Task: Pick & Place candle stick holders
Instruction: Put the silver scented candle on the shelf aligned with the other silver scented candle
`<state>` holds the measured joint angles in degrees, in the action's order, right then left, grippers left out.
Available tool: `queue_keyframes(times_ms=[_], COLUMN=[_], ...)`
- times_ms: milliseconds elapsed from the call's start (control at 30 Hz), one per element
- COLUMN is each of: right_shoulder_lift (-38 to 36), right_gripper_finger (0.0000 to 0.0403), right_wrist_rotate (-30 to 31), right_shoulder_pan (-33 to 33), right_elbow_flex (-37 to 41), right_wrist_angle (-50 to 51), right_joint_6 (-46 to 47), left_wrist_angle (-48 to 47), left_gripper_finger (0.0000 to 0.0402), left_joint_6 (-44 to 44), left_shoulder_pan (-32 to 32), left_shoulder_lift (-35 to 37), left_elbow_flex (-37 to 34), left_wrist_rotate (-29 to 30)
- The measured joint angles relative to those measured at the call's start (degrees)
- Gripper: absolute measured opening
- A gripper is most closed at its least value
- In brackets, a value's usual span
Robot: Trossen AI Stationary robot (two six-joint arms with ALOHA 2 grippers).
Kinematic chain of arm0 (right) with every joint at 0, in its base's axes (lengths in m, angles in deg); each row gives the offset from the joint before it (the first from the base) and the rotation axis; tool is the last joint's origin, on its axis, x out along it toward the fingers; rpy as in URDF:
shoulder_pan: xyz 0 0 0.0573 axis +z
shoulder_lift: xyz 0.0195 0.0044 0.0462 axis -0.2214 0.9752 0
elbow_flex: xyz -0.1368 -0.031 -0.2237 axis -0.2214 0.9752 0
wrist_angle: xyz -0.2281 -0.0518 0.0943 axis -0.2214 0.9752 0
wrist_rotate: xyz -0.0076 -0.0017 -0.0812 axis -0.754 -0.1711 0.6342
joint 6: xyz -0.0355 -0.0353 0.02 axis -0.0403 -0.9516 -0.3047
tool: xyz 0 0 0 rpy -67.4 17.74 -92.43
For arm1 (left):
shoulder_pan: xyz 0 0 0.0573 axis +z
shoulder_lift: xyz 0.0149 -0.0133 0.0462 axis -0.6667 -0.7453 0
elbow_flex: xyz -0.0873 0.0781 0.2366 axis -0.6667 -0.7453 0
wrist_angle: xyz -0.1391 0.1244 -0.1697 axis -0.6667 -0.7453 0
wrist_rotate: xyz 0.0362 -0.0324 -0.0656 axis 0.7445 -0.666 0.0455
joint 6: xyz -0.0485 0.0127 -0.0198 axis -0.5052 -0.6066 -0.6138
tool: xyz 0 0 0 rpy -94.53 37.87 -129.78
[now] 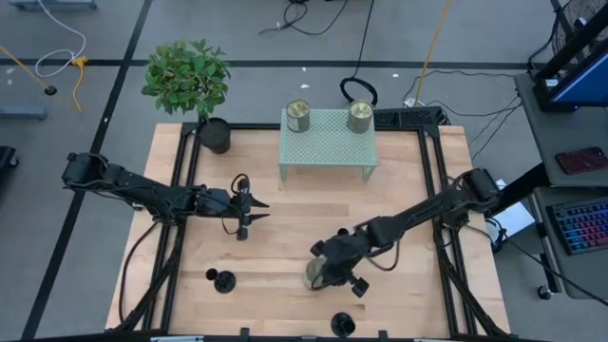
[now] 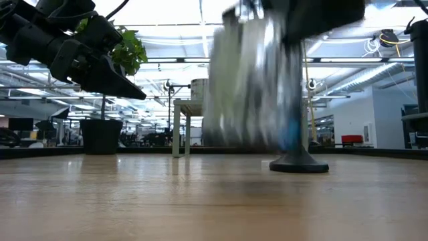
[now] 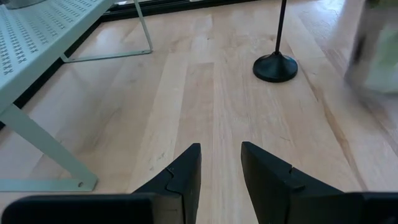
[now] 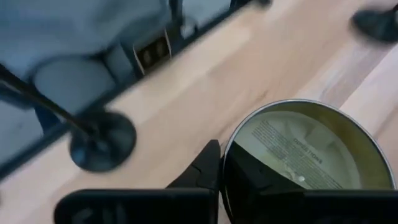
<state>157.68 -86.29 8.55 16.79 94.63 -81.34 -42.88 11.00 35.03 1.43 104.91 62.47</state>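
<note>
The right gripper (image 1: 323, 273) pinched a squat brass-coloured cylindrical cup (image 4: 305, 155) in its jaws over the worktop (image 1: 285, 214), while the left gripper (image 1: 258, 211) hovered, jaws spread.

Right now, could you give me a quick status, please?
Right gripper shut on brass cup, near table's front. Left gripper open, empty, mid-table. Two brass cups on green stand. Nothing blocking.

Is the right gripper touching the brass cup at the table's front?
Touching. In the right wrist view, the right gripper has a finger against the brass cup's rim, shut on it.
</note>
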Motion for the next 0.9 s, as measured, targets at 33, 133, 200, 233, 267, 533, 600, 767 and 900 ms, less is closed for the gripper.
queue_keyframes(times_ms=[33,133,200,233,267,533,600,767,900], right_shoulder_lift=[-1.47,-5.45,-8.07,-9.34,-10.61,-19.29,-20.86,-23.42,-23.19], right_gripper_finger=[0.0006,0.0008,0.0007,0.0006,0.0005,0.0005,0.0005,0.0005,0.0003], right_wrist_rotate=[-0.06,-0.23,-0.12,-0.04,0.09,6.49,8.64,21.18,21.63], right_shoulder_pan=[0.00,-0.57,-1.53,-2.21,-3.02,-14.15,-17.73,-27.47,-35.15], right_elbow_flex=[0.00,-0.11,-0.11,-0.11,-0.11,-0.52,-1.30,-3.84,-4.11], right_wrist_angle=[-0.08,-0.83,-0.39,-0.34,-0.52,1.57,1.29,-0.02,0.37], right_joint_6=[0.02,-0.14,-0.14,-0.26,-0.73,-4.56,-5.02,-4.20,-0.68], left_wrist_angle=[-0.01,-0.01,-0.01,0.00,0.00,0.04,0.06,0.35,1.49], left_gripper_finger=[0.0122,0.0122,0.0122,0.0122,0.0122,0.0122,0.0122,0.0122,0.0122], left_joint_6=[0.00,-0.11,-0.04,-0.02,-0.02,0.04,0.15,0.15,0.11], left_shoulder_pan=[0.00,0.00,0.00,0.00,0.00,0.00,0.00,0.00,0.00], left_shoulder_lift=[0.00,-0.02,0.00,-0.02,-0.02,-0.02,-0.02,-0.01,-0.02], left_elbow_flex=[0.00,0.00,0.00,0.00,0.00,0.00,0.00,0.00,0.00], left_wrist_rotate=[0.00,0.01,0.01,0.01,0.01,0.03,0.03,0.08,0.10])
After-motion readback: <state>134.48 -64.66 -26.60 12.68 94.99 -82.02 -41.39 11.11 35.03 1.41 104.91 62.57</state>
